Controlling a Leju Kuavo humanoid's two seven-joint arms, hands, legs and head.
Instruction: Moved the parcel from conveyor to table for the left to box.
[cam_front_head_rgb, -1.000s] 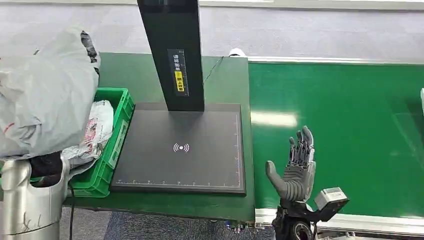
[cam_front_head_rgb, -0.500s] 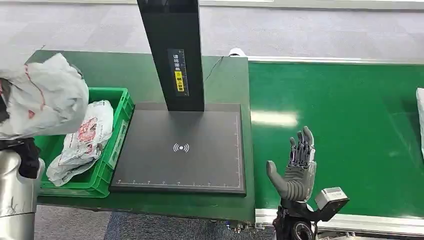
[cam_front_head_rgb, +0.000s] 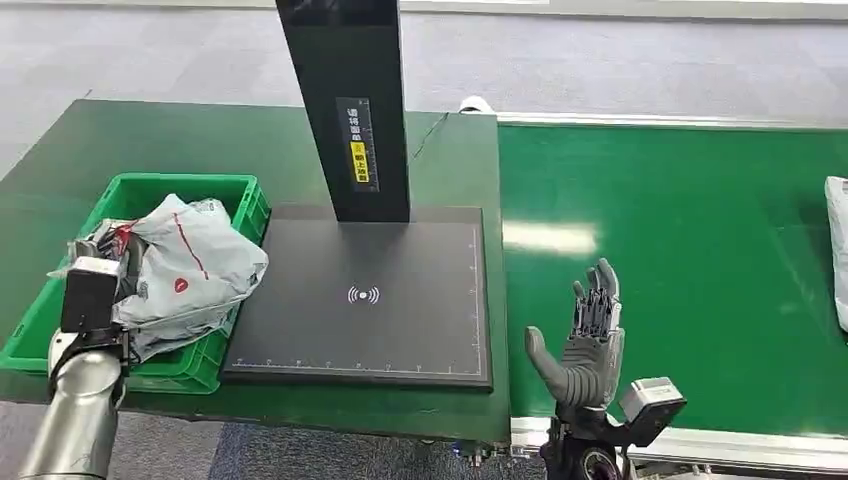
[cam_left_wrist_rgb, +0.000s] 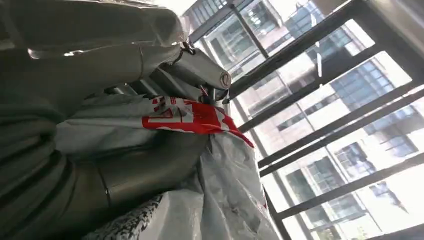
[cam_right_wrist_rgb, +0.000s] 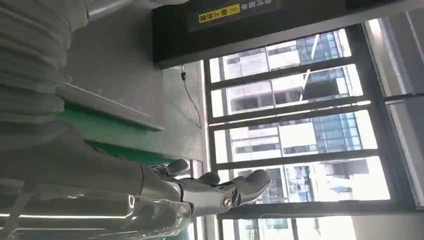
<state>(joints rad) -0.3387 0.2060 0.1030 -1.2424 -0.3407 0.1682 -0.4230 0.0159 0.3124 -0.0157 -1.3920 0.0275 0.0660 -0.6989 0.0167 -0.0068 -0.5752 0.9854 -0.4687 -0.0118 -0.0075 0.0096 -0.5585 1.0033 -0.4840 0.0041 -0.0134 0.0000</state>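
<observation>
A crumpled grey plastic parcel (cam_front_head_rgb: 195, 265) with red print lies in the green bin (cam_front_head_rgb: 180, 181) at the table's left. My left hand (cam_front_head_rgb: 103, 248) sits at the parcel's left side, partly in view. In the left wrist view the thumb and fingers (cam_left_wrist_rgb: 200, 67) of my left hand (cam_left_wrist_rgb: 115, 165) wrap the parcel (cam_left_wrist_rgb: 225, 200) near its red label. My right hand (cam_front_head_rgb: 590, 340) stands upright and open over the conveyor's near edge, holding nothing. It appears with fingers spread (cam_right_wrist_rgb: 205, 192) in the right wrist view.
A black scanner pad (cam_front_head_rgb: 400, 330) with a tall black post (cam_front_head_rgb: 345, 100) fills the table's middle. The green conveyor belt (cam_front_head_rgb: 700, 250) runs to the right, carrying another pale parcel (cam_front_head_rgb: 838, 250) at the far right edge. A second bag (cam_front_head_rgb: 210, 208) peeks out beneath the grey parcel.
My left arm has lowered the grey parcel from high at the left down into the green bin. The pale parcel on the belt has come further into view. My right hand barely moved.
</observation>
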